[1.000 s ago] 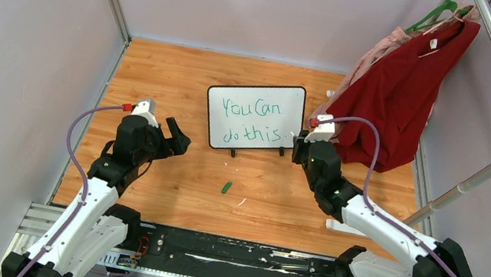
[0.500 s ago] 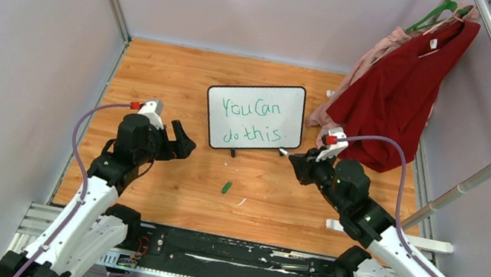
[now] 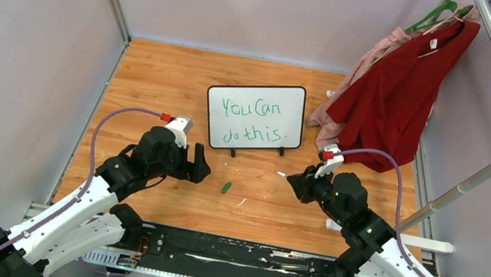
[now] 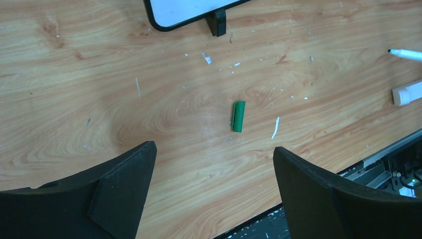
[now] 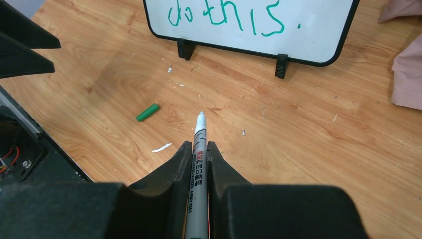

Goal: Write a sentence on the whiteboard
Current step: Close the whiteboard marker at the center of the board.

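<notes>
Marker [image 5: 200, 124] clamped in right end effector [image 5: 199, 145]; left end effector [image 4: 214, 149] (empty) gapes wide

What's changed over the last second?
The right gripper, shut on the marker, pulled back from the whiteboard toward its base. The left gripper, open, swung right toward the cap. The whiteboard, sentence and cap stayed put.

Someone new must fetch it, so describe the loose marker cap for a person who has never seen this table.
Find the whiteboard standing mid-table with green writing. On the bare wood just in front of its left half lies the cap. It is a short green cylinder, the only green piece on the wood; the sliver beside it is thin and white.
</notes>
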Controlling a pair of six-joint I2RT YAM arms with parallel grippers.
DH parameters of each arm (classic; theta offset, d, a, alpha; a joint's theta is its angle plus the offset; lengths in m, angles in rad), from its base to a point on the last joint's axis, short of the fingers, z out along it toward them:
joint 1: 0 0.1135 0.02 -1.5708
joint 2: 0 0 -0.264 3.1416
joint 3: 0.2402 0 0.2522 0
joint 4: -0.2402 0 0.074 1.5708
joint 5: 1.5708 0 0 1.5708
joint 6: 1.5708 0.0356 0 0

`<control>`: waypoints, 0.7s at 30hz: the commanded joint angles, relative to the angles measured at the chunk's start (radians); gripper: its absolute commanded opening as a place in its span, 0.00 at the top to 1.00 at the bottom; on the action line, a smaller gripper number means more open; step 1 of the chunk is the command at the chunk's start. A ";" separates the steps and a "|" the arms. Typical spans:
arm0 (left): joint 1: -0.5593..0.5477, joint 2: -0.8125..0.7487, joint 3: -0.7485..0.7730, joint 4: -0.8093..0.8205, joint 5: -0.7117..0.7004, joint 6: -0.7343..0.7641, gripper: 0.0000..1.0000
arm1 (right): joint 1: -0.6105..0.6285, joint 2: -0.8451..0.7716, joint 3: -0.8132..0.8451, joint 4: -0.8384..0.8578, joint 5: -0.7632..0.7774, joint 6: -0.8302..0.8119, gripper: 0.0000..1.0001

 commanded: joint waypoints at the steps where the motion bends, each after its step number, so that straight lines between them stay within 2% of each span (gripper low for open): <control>1: -0.013 0.008 0.006 0.033 0.018 0.002 0.08 | 0.011 -0.037 -0.014 0.016 -0.056 0.017 1.00; 4: -0.035 0.075 0.029 0.048 0.049 0.002 0.09 | 0.010 -0.053 -0.017 0.004 -0.052 0.018 1.00; 10: -0.163 0.267 0.112 -0.004 -0.049 0.010 0.12 | 0.011 -0.088 -0.016 -0.031 -0.040 0.008 1.00; 16: -0.230 0.353 0.150 -0.045 -0.157 -0.015 0.13 | 0.011 -0.114 -0.002 -0.081 -0.009 -0.015 1.00; 19: -0.231 0.356 0.174 -0.089 -0.228 -0.030 0.09 | 0.011 -0.114 0.008 -0.095 -0.008 -0.018 1.00; 21: -0.231 0.352 0.202 -0.135 -0.313 -0.060 0.03 | 0.011 -0.117 0.009 -0.095 -0.008 -0.018 1.00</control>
